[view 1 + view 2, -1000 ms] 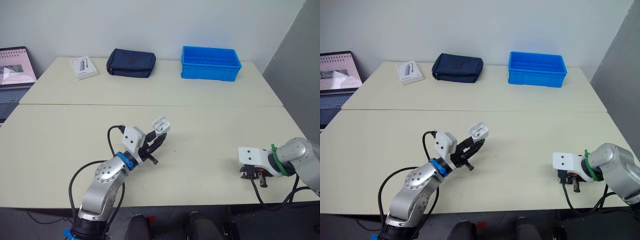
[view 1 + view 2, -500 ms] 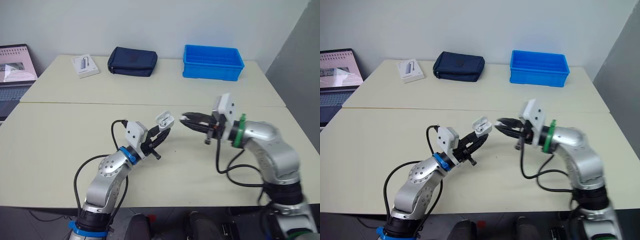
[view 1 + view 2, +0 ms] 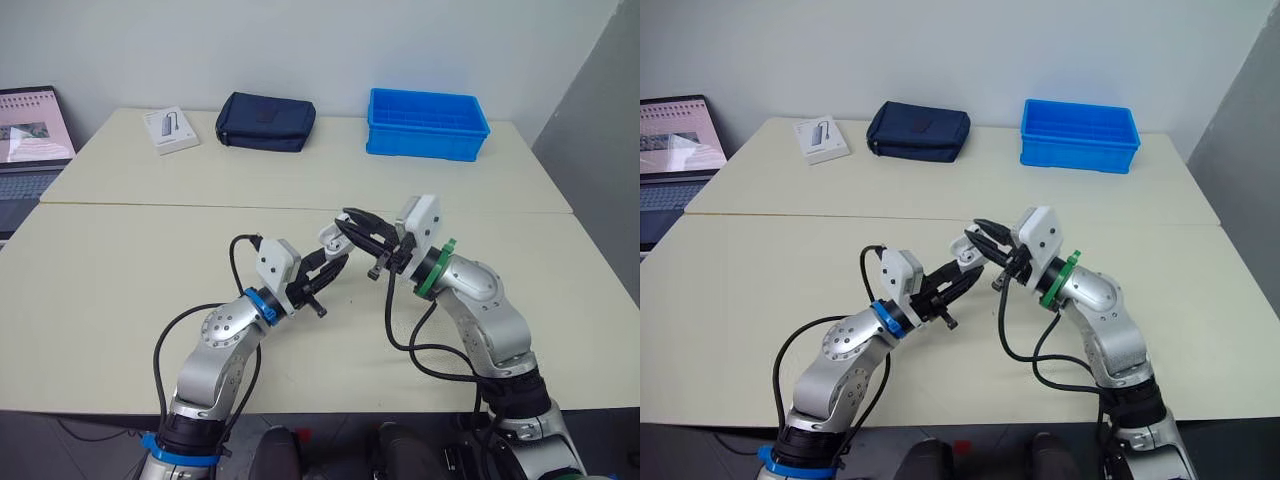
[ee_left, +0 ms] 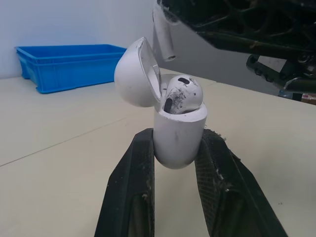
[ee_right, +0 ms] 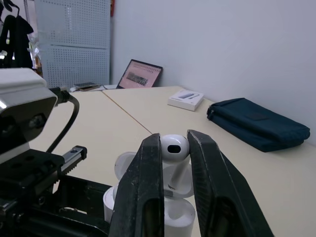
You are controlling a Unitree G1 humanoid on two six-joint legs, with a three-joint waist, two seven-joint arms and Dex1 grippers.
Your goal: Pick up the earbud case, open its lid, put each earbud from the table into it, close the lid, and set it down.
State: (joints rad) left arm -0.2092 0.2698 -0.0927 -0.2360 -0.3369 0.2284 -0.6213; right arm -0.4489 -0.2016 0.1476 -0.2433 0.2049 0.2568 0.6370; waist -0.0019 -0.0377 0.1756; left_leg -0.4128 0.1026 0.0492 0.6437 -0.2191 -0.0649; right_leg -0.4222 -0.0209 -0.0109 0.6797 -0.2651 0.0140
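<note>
The left gripper [image 3: 337, 259] clamps the earbud case [image 4: 178, 134] by its lower body between both fingers [image 4: 136, 170]. It holds the case off the surface [image 3: 110, 270], over the middle of the near half, with the lid [image 4: 138, 74] swung open and one earbud [image 4: 181, 93] already seated. The right gripper [image 3: 350, 220] reaches in from 3 o'clock, its fingers narrowed onto the second earbud [image 5: 174, 146], pinched by the head with the stem pointing down at the open case just below. The step in hand looks like seating this last bud. The stem should line up with the vacant socket beside the seated bud, travel down along that socket's axis, and be released only once it sits home. The raised lid stands close to the approach path, so the descent is best made on the side away from it while the left arm holds the case steady. The near half of the surface offers open room, with its front edge at 6 o'clock. The pouch [image 3: 265, 122] at 11 o'clock, the blue bin [image 3: 425, 125] at 1 o'clock, and the small box [image 3: 170, 131] and laptop [image 3: 30, 125] toward 10 o'clock are all well apart.
</note>
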